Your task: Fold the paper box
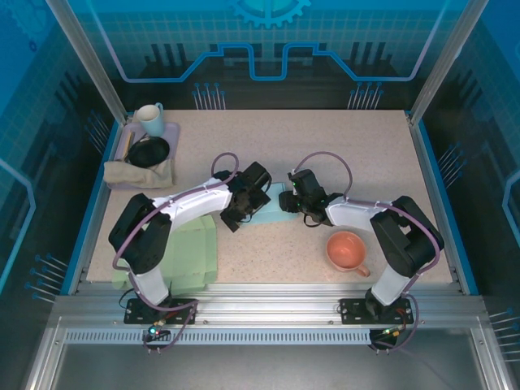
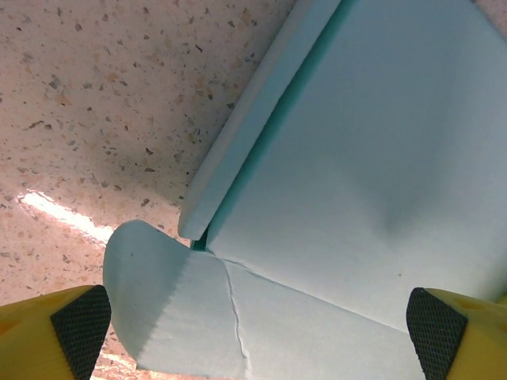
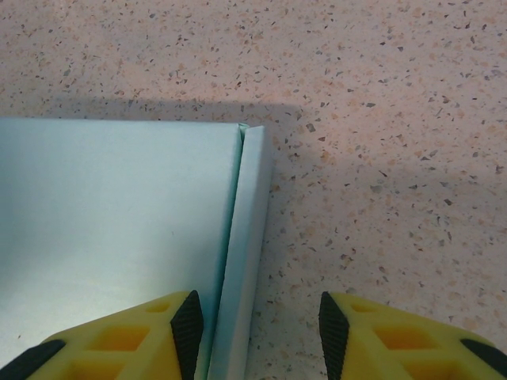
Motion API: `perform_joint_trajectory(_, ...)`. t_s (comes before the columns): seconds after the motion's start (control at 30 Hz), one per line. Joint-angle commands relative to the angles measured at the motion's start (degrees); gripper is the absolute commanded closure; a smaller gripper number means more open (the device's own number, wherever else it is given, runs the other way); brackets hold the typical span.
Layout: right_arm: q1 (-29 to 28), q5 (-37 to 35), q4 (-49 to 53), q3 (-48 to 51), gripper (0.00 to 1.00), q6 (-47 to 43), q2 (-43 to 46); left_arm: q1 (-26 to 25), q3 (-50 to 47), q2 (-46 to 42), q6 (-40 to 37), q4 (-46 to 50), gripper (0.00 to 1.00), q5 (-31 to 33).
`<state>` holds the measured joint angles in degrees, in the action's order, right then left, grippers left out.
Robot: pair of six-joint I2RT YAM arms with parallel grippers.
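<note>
The light blue paper box [image 1: 273,200] lies on the speckled table between my two grippers. My left gripper [image 1: 253,201] hangs over one end of it, jaws wide open. In the left wrist view the box's floor panel [image 2: 364,150] has a raised side wall [image 2: 253,119], and a rounded creased flap [image 2: 162,305] lies flat between the pads [image 2: 79,326] of that gripper [image 2: 257,331]. My right gripper [image 3: 257,332] stands open astride the other side wall [image 3: 247,229]. Its left pad [image 3: 188,328] is over the floor panel [image 3: 111,214] and its right pad is over bare table.
A peach cup [image 1: 348,250] stands near the right arm's base. Flat green sheets [image 1: 192,252] lie by the left arm. At the back left a tray [image 1: 172,130] carries a mug [image 1: 150,119], a black bowl [image 1: 149,151] and a folded cloth [image 1: 138,172].
</note>
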<state>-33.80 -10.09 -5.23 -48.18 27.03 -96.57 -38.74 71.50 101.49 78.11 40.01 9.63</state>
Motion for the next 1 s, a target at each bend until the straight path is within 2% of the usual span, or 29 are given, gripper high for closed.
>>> perform_joint_trajectory(0.0,-1.88,0.77,4.24,1.65,0.54,0.21,-2.02,-0.19,0.83,1.53,0.91,-0.02,0.02,1.00)
perform_joint_trajectory(0.63,-1.88,0.44,3.55,2.28,0.55,0.04,-2.10,1.87,-1.85,4.54,-0.06,-3.93,0.11,0.83)
perform_joint_trajectory(0.97,-1.93,0.19,4.05,2.74,0.54,0.22,0.27,2.88,-3.04,4.89,-2.06,-3.87,0.12,1.92)
